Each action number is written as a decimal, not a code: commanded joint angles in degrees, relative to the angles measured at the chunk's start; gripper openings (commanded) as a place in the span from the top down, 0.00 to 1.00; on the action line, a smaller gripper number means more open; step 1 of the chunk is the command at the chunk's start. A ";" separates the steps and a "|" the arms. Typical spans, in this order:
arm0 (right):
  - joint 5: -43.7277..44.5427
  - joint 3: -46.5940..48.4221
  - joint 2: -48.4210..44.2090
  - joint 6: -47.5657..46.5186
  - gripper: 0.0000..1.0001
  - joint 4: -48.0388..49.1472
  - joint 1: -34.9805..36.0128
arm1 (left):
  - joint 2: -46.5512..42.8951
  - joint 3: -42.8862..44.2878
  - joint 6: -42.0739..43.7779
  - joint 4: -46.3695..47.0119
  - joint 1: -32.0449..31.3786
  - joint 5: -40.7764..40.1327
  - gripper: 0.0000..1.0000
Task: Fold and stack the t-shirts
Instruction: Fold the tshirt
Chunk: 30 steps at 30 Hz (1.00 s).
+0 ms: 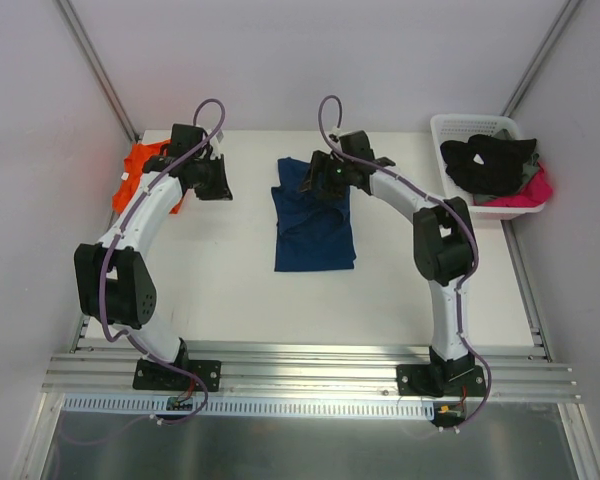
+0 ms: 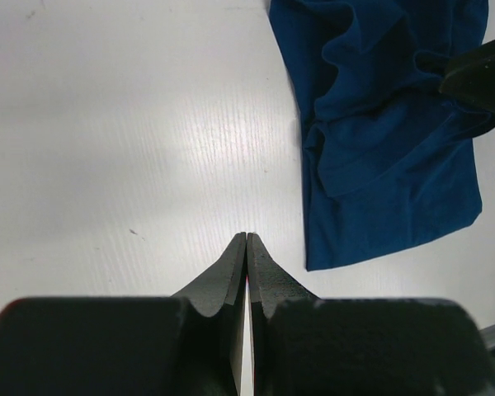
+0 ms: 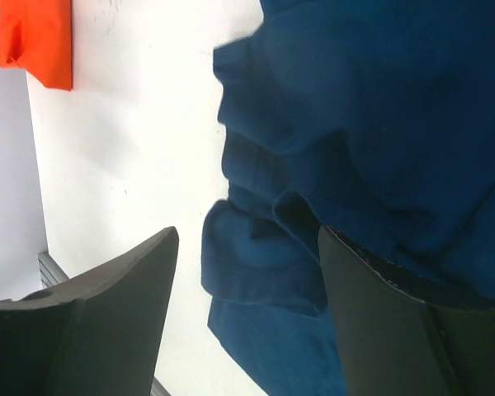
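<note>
The navy blue t-shirt [image 1: 314,228] lies partly folded and rumpled in the middle of the table; it also shows in the left wrist view [image 2: 388,140] and the right wrist view [image 3: 371,148]. No chest print shows. The orange t-shirt [image 1: 140,172] lies bunched at the far left, a corner of it in the right wrist view [image 3: 35,40]. My right gripper [image 1: 325,180] [image 3: 247,239] is open, low over the navy shirt's far end, a bunched fold between its fingers. My left gripper [image 1: 212,180] [image 2: 247,237] is shut and empty over bare table, left of the navy shirt.
A white basket [image 1: 458,127] at the far right holds black clothing [image 1: 490,162] and a pink garment [image 1: 528,190]. The left arm partly covers the orange shirt. Bare table [image 1: 230,270] lies between the two shirts and in front of the navy one.
</note>
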 commanded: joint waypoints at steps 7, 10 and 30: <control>-2.31 -11.46 -16.53 -1.83 0.27 -0.81 0.04 | -0.29 -1.79 -1.48 -0.10 0.60 5.84 1.00; -2.49 -15.16 -18.90 -1.74 0.27 -1.08 -0.32 | 1.47 -0.21 -2.00 -0.01 0.52 5.84 0.97; -2.32 -20.79 -15.31 -4.46 0.27 -2.75 -0.58 | 1.30 -0.21 -0.86 -0.28 0.52 5.76 0.01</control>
